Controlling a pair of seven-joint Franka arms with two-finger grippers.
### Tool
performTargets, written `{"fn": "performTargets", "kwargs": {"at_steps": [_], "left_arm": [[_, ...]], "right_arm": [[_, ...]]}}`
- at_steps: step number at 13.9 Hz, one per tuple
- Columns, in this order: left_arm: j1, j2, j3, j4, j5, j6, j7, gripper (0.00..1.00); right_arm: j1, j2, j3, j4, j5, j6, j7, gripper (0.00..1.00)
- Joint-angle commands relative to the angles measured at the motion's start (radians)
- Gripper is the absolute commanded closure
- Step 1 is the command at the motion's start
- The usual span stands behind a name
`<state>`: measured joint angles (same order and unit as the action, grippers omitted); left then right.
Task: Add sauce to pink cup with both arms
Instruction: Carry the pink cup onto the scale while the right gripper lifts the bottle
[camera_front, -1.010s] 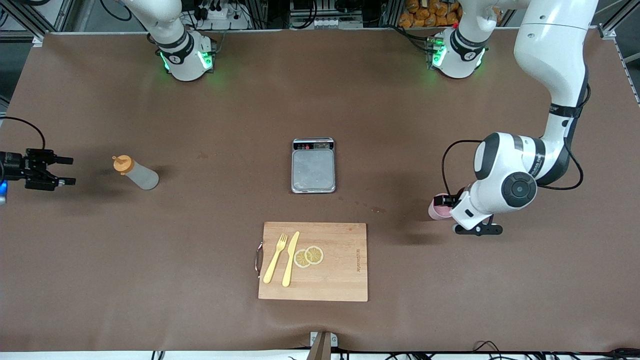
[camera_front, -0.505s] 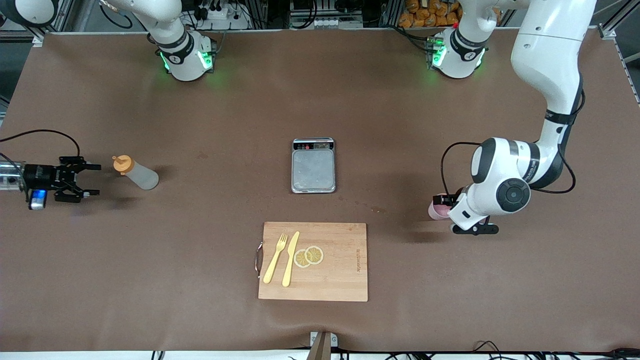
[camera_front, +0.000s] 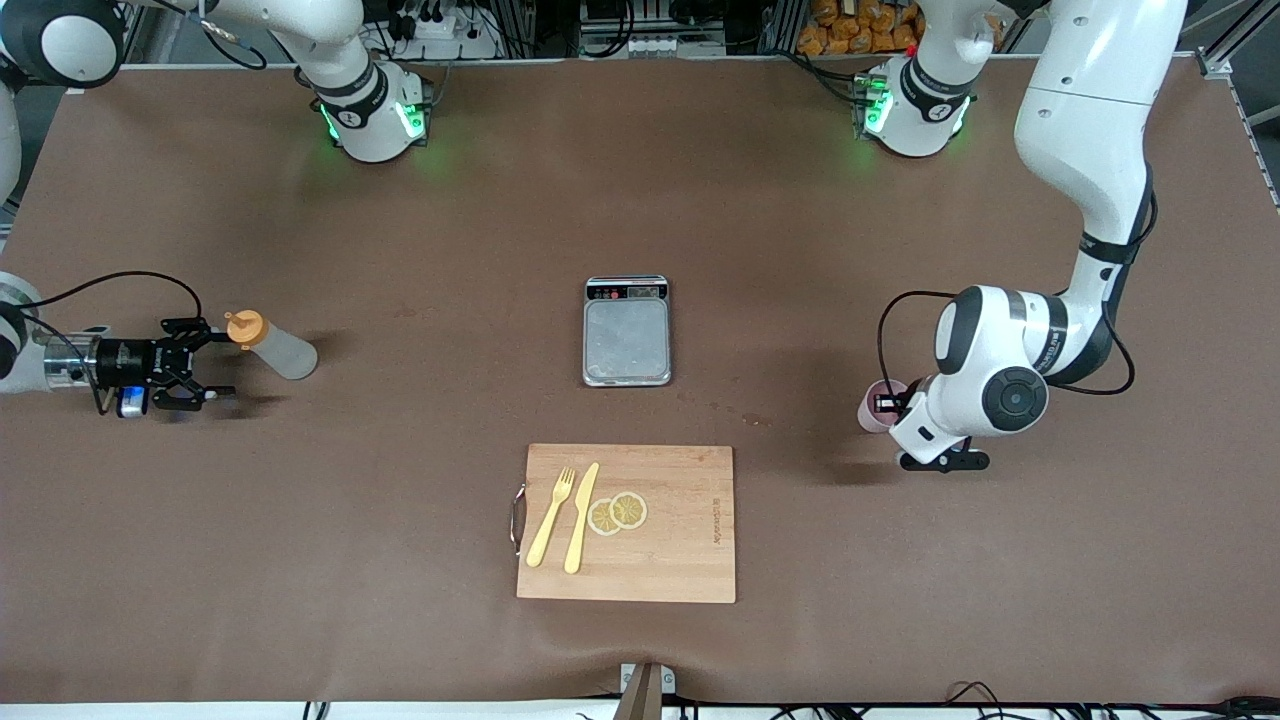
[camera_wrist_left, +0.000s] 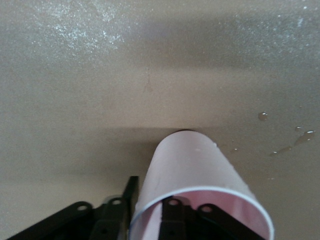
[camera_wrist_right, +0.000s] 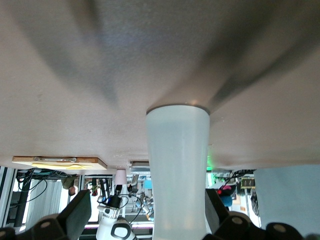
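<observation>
Black fingers of the left gripper (camera_front: 893, 404) are closing on the pink cup (camera_front: 874, 410)'s wall, one inside the rim and one outside, near the left arm's edge of the table (camera_front: 420, 560); most of the cup is showing beside the wrist. Near the right arm's edge, the right gripper (camera_front: 208, 364) is gaping wide at the sauce (camera_front: 270, 345) bottle's capped end, gripping nothing. Brown covering is spanning the table, carrying one scale (camera_front: 627, 331) and one wooden board (camera_front: 627, 522) with one fork (camera_front: 550, 517), one knife (camera_front: 581, 517) and two lemon slices (camera_front: 617, 513), while cluttered racks are lining the base edge.
</observation>
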<state>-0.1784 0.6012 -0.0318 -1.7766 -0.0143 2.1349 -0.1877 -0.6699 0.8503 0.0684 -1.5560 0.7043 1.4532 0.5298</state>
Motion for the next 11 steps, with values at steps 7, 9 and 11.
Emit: {"fn": "performTargets", "kwargs": {"at_steps": [7, 9, 11], "left_arm": [[-0.004, -0.119, -0.06, 0.017, 0.028, -0.03, -0.057, 1.0], [-0.004, -0.135, -0.12, 0.02, 0.024, -0.035, -0.12, 1.0], [-0.01, -0.138, -0.18, 0.02, 0.019, -0.033, -0.217, 1.0]], "right_arm": [[-0.022, 0.073, 0.018, 0.016, 0.061, -0.099, 0.019, 0.0], [-0.016, 0.085, 0.019, 0.017, 0.063, -0.091, 0.015, 0.0], [-0.007, 0.087, 0.019, 0.016, 0.075, -0.093, 0.013, 0.0]]}}
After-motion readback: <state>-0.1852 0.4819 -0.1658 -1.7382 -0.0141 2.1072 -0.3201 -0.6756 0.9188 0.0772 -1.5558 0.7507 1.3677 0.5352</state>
